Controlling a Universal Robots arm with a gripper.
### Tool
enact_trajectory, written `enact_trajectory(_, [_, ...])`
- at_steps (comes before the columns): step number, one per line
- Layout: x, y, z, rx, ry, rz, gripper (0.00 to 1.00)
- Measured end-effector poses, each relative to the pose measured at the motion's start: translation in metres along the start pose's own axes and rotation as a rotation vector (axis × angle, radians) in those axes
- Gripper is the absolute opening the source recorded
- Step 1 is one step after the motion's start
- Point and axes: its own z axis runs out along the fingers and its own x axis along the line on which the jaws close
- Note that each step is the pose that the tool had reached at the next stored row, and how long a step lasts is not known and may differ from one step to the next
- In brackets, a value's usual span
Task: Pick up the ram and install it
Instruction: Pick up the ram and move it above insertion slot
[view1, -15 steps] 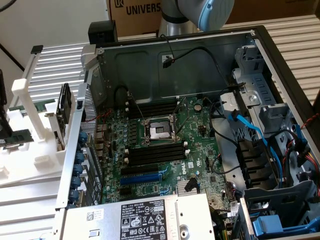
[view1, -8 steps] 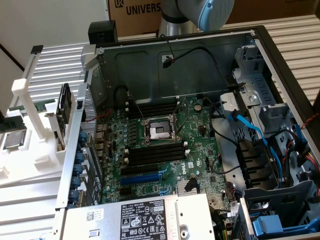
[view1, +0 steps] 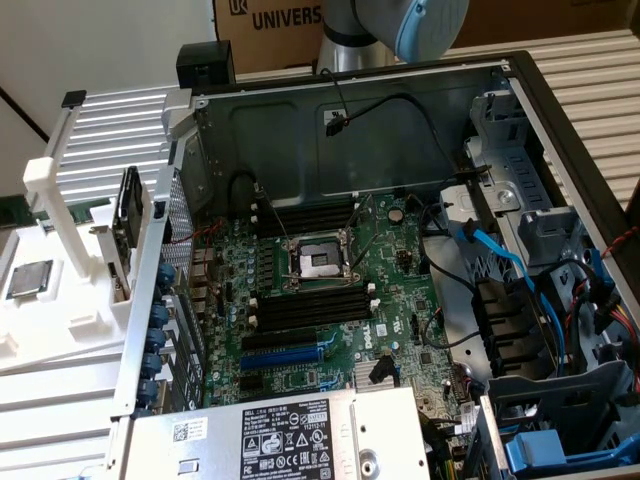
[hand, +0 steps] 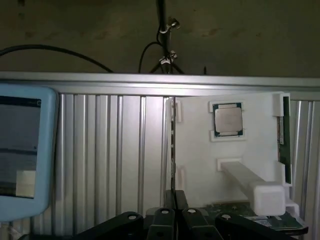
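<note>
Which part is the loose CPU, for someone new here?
In the exterior view, look left of the open metal computer case to the white plastic fixture. Lying flat in it is the square silver-topped processor chip. Its green rim sets it apart from the plain white posts beside it.

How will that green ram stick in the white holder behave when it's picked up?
The ram looks thin and flat, so probably light and stiff. Standing on edge in the white holder, it may tip once freed. Its exposed green board is likely fragile.
</note>
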Motion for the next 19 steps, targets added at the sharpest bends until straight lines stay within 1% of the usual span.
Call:
enact_trajectory(2, [0.0,-0.005,-0.0028,0.0002,0.0,0.0,0.12])
enact_trajectory(6, [0.001,-0.022,-0.0118,0.0001,0.0003,0.0,0.12])
enact_trajectory(9, [0.002,-0.0357,-0.0207,-0.0003,0.0009,0.0,0.12])
enact_trajectory(10, [0.002,-0.0443,-0.0254,-0.0004,0.0022,0.0,0.12])
enact_trajectory(11, [0.002,-0.0478,-0.0267,-0.0016,0.0106,0.0,0.12])
enact_trajectory(12, [0.002,-0.0489,-0.0273,-0.0034,0.0168,0.0,0.12])
enact_trajectory(13, [0.002,-0.0497,-0.0276,-0.005,0.0213,0.001,0.12])
enact_trajectory(16, [0.002,-0.0526,-0.0275,-0.0092,0.0269,0.003,0.12])
enact_trajectory(18, [0.002,-0.0535,-0.0274,-0.0101,0.028,0.012,0.12])
enact_trajectory(19, [0.002,-0.0535,-0.0274,-0.0111,0.0285,0.027,0.12])
